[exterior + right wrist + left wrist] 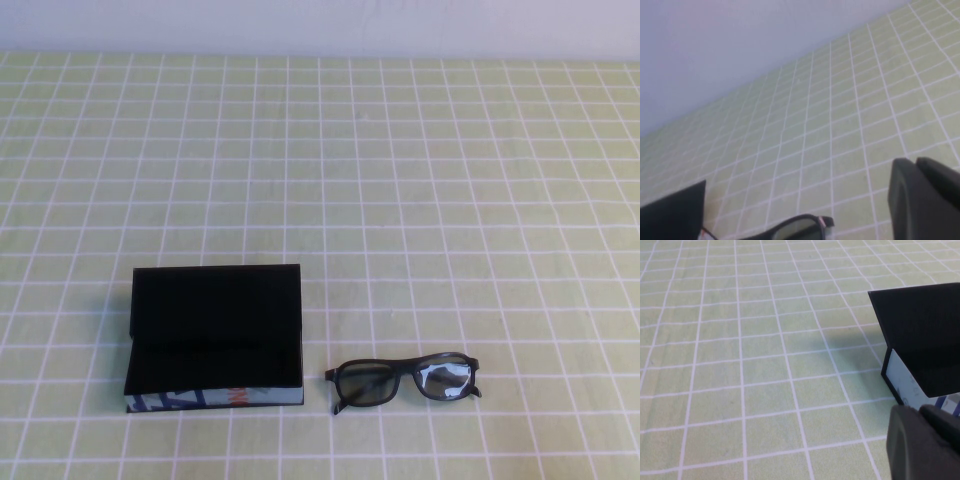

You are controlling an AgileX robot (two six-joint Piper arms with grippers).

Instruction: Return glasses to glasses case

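The glasses case (215,335) stands open on the near left of the table, lid raised, with its blue-and-white patterned side and orange mark facing me. The glasses (402,378) lie folded on the cloth just right of it, apart from it. Neither gripper shows in the high view. My left gripper (920,412) is shut and empty, close beside the case's left end (925,340). My right gripper (916,162) is shut and empty, low over the cloth, a short way from the glasses (800,227) with the case (672,212) beyond them.
A yellow-green cloth with a white grid (400,180) covers the whole table. A pale wall (320,20) runs along the far edge.
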